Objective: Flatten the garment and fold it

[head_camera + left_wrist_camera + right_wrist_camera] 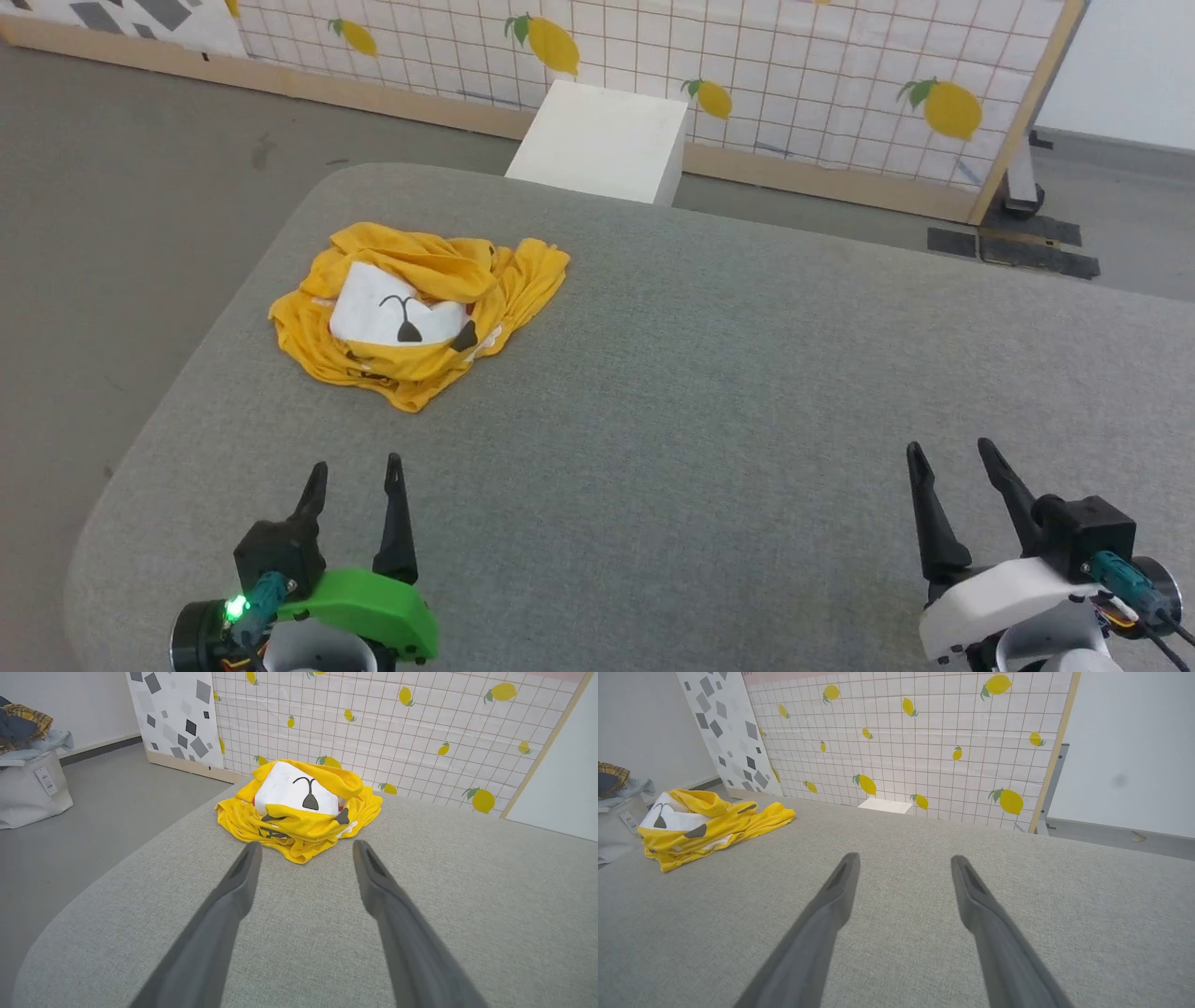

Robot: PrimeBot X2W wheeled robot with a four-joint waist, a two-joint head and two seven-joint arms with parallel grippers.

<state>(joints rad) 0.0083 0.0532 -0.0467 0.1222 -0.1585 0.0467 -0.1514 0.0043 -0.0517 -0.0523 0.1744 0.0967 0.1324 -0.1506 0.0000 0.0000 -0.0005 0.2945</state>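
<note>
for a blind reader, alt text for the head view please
A crumpled yellow T-shirt lies bunched at the left of a grey table. The left end effector and right end effector sit open and empty at the near edge.

One garment [417,313], two hands [357,462] [948,444]

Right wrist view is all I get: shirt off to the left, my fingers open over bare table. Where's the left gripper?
Observer: The left gripper is open, low over the table near its front edge, clear of the garment.
Operator: Lined up with the shirt?
Observer: Yes. In the left wrist view the garment sits straight ahead, just past the fingertips, with no contact.
Operator: Which arm is closer?
Observer: The left one, clearly. In the head view the right gripper is at the near right of the table, and the garment lies far left.
</note>
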